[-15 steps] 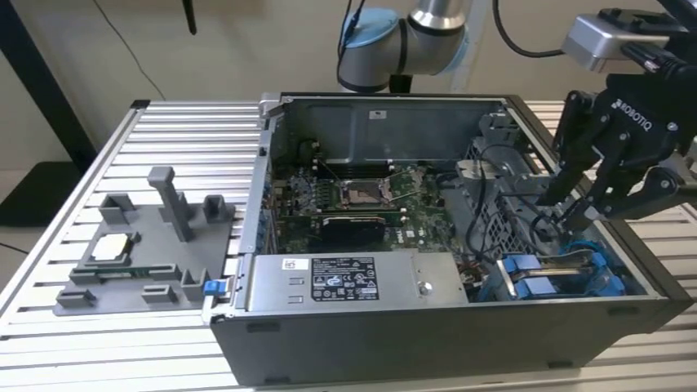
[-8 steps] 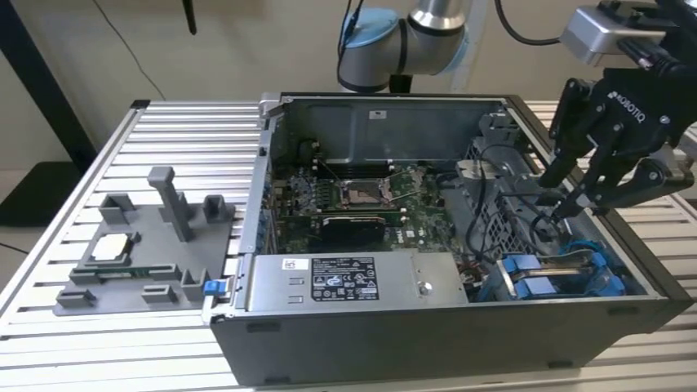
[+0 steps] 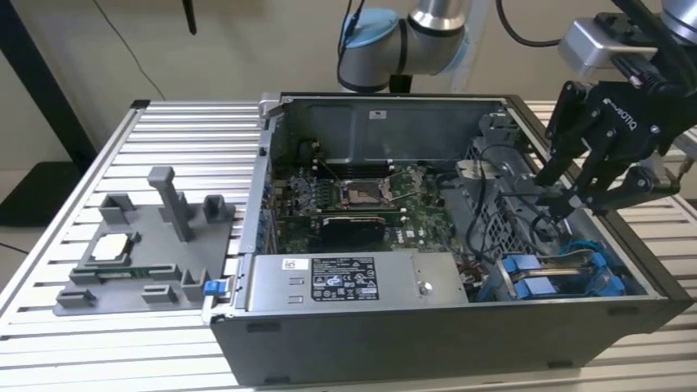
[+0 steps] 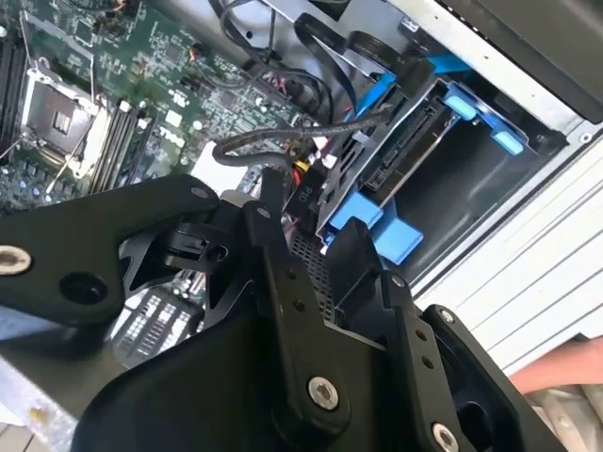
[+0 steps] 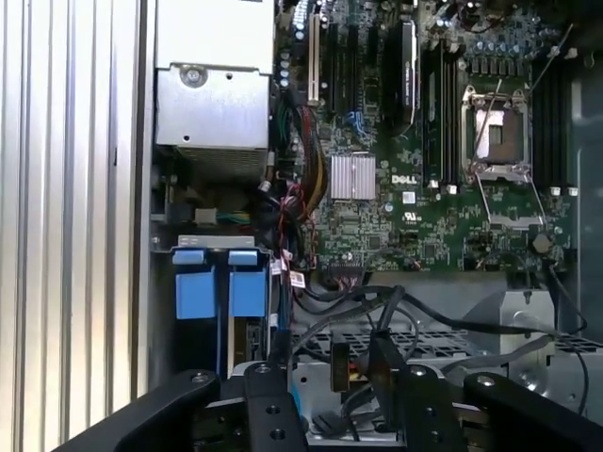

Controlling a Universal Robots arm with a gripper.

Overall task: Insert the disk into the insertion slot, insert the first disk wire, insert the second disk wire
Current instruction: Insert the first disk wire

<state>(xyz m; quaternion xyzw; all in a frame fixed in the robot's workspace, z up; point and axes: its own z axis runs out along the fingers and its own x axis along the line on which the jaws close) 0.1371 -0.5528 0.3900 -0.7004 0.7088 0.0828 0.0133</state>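
Right up close, the gripper (image 4: pixel 311 218) hangs over the cage (image 3: pixel 495 220), with a black plug (image 4: pixel 306 198) just at its end. I cannot tell if the jaws pinch the plug or stand open beside it. A black wire (image 4: pixel 247 141) loops away from the plug. Just past it, the disk (image 4: pixel 407 141) sits in its blue frame inside the slot (image 4: pixel 452 188), so that part looks done.

What could go wrong? I think the plug could go in crooked. It is small and the space by the disk's end is tight, so a little tilt could jam it or bend something. A hard push could also shove the disk deeper into the slot. Many loose wires lie close around the gripper, and one could catch on it and get tugged out. If the hold is weak, the plug could slip and drop down among them.

As for writing, the gripper has white letters on its side. Farther off, the green board (image 5: pixel 377 217) has a small white word on it. Farther still, the grey power box (image 3: pixel 436 282) has a black sticker (image 3: pixel 339 280) full of tiny print — I leave all of it unread.
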